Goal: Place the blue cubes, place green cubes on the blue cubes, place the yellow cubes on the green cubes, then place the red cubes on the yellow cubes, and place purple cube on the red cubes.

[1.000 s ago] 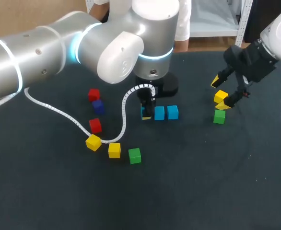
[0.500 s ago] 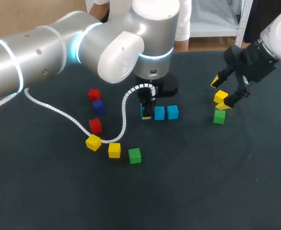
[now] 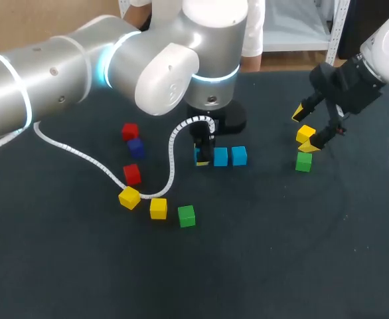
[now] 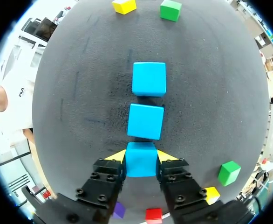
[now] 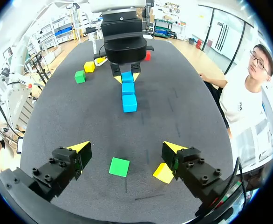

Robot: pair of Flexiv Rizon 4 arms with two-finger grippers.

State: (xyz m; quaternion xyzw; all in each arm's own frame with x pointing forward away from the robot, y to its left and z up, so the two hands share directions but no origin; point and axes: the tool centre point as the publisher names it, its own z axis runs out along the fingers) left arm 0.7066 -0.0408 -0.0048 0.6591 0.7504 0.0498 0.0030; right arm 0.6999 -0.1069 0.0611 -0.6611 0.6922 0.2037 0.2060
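Three light blue cubes lie in a row on the dark table. My left gripper (image 3: 202,154) (image 4: 141,157) is shut on the end blue cube (image 4: 141,161), with the second blue cube (image 3: 220,157) (image 4: 146,121) and third blue cube (image 3: 239,155) (image 4: 149,78) just ahead of it. My right gripper (image 3: 305,130) (image 5: 126,150) hangs open and holds nothing, over a yellow cube (image 3: 305,133) (image 5: 163,173) and a green cube (image 3: 303,161) (image 5: 119,166). The purple cube (image 3: 136,147) sits between two red cubes (image 3: 130,131) (image 3: 132,174).
Two yellow cubes (image 3: 129,197) (image 3: 158,208) and a green cube (image 3: 186,215) lie at the front left, close to the left arm's white cable (image 3: 81,158). The left arm's bulk hides the table's back left.
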